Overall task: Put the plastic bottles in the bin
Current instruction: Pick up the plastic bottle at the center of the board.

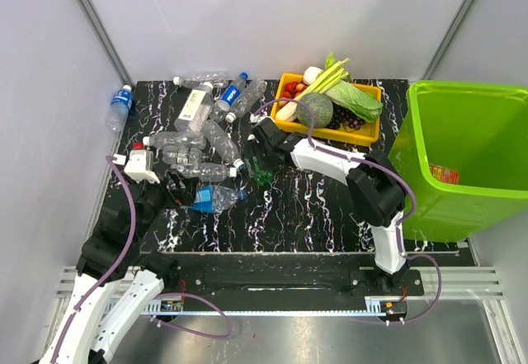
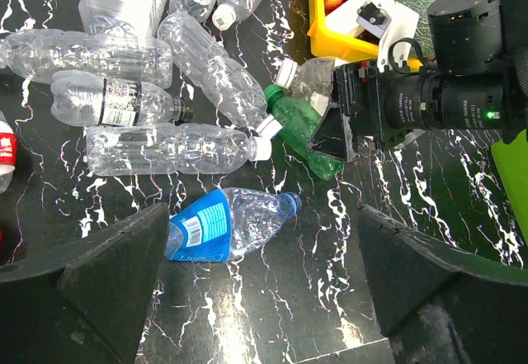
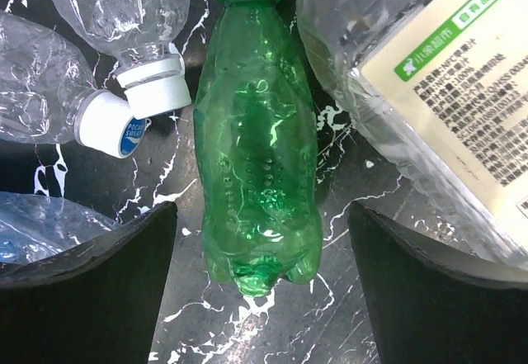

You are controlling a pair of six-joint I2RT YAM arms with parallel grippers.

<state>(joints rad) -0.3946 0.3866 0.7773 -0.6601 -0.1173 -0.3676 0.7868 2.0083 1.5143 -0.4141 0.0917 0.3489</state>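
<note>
Item 1: green bottle (image 3: 260,133), flat, long axis crosswise between parted jaws of my right gripper (image 3: 261,211); left gripper (image 2: 262,215) gaping, farther.

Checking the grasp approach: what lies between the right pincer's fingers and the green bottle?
Only bare marbled tabletop on either side, seen in the right wrist view; the open right pincer flanks the green bottle.

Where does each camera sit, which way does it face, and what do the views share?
Top external: above and behind both arms, looking down on the black marbled table and lime-green plastic bin.
Left wrist: on the left gripper, facing down at clear plastic bottles; own fingers at bottom.
Right wrist: on the right gripper, facing down at a slant between its open fingers.
Shared: green plastic bottle, in all three.
</note>
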